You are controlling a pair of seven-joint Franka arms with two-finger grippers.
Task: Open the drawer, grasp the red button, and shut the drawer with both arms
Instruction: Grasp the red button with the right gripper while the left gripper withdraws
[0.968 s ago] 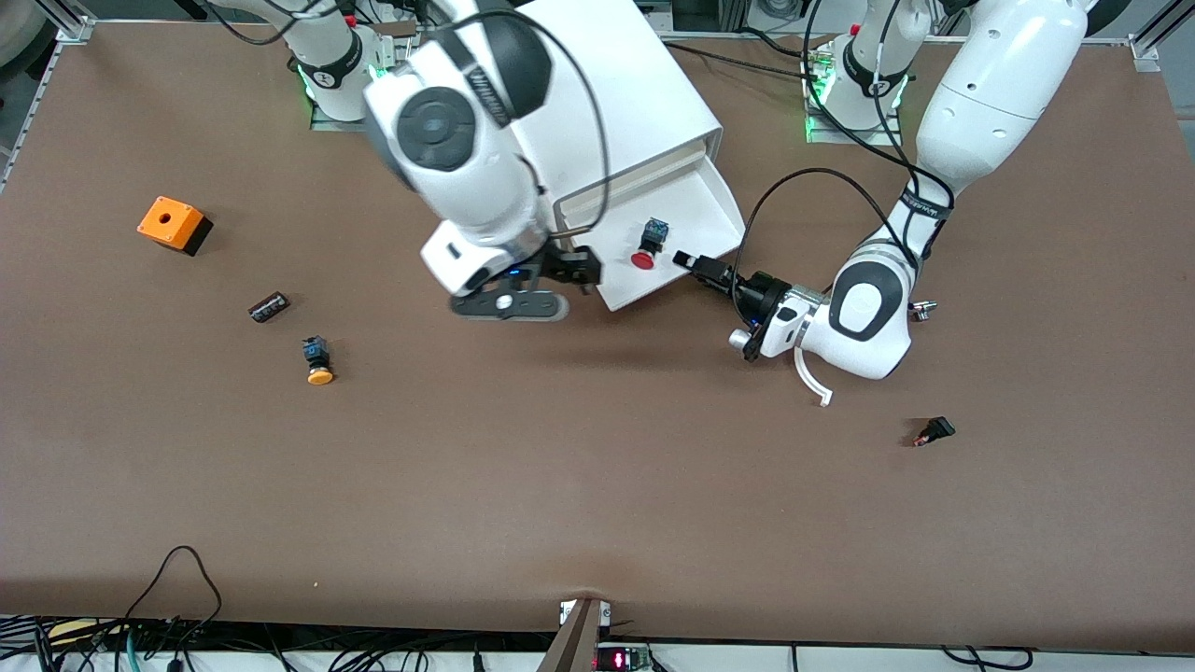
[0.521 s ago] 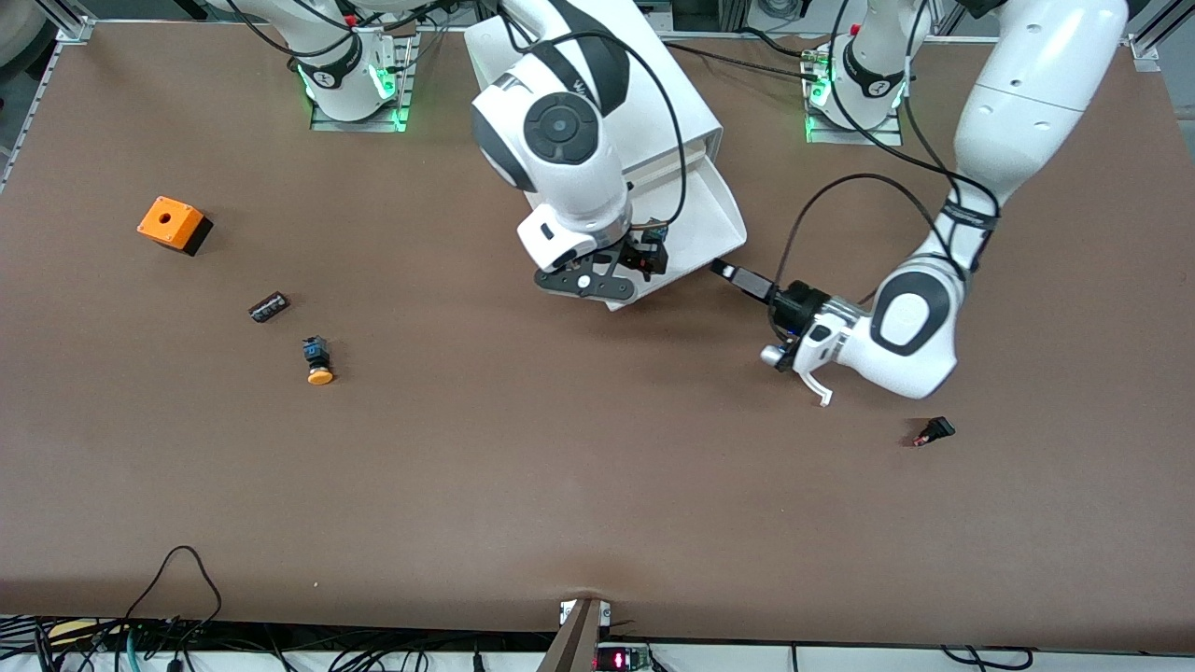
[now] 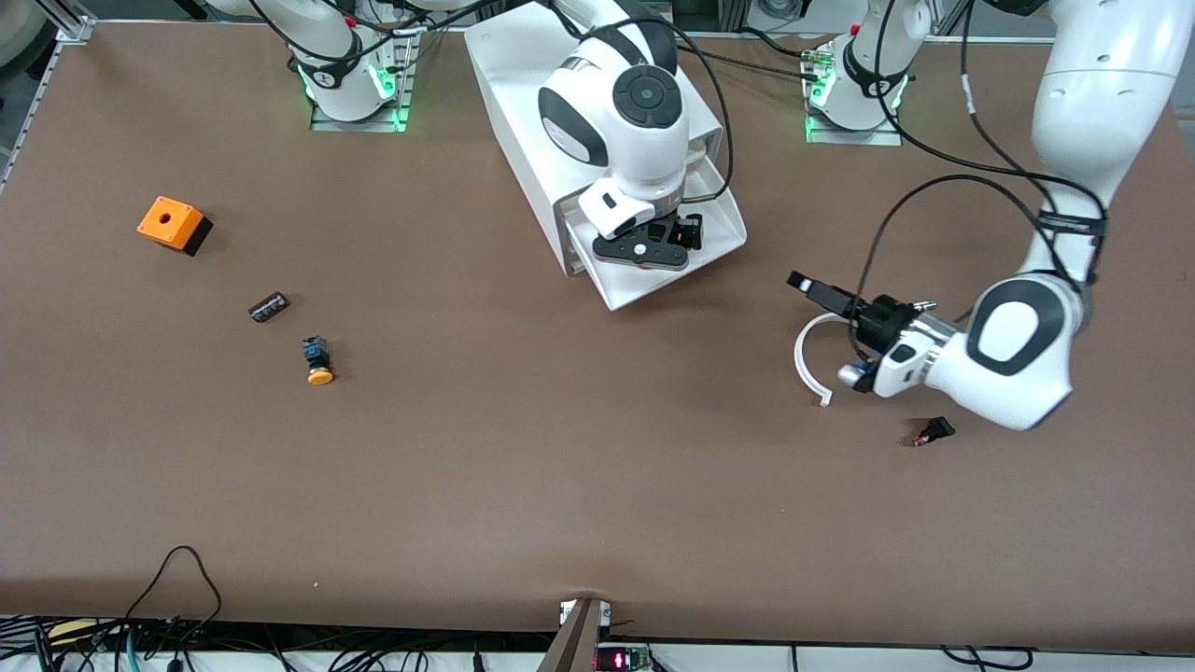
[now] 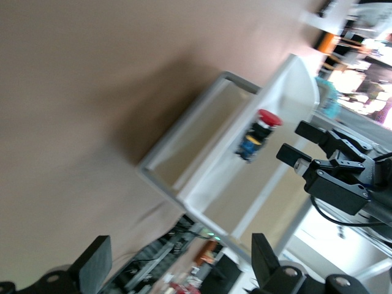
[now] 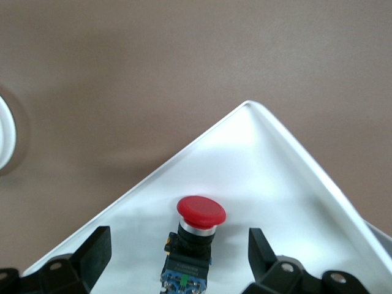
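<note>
The white cabinet (image 3: 523, 93) has one drawer (image 3: 653, 291) pulled open. The red-capped button (image 5: 201, 211) lies on its side in the drawer, near a front corner. My right gripper (image 3: 689, 233) hangs over the drawer, open, its fingers (image 5: 92, 251) still well above the button. It hides the button in the front view. My left gripper (image 3: 810, 289) is open and empty, well above the table, off the drawer toward the left arm's end. The left wrist view shows the drawer (image 4: 202, 153), the button (image 4: 260, 128) and the right gripper (image 4: 306, 147).
A white curved piece (image 3: 808, 359) lies on the table under the left gripper, and a small black part (image 3: 934, 431) lies nearer the camera. Toward the right arm's end are an orange box (image 3: 173, 224), a small dark part (image 3: 269, 306) and an orange-capped button (image 3: 317, 362).
My right gripper has swung from beside the drawer's front to over the drawer, above the button. My left gripper has drawn back from the drawer toward the left arm's end.
</note>
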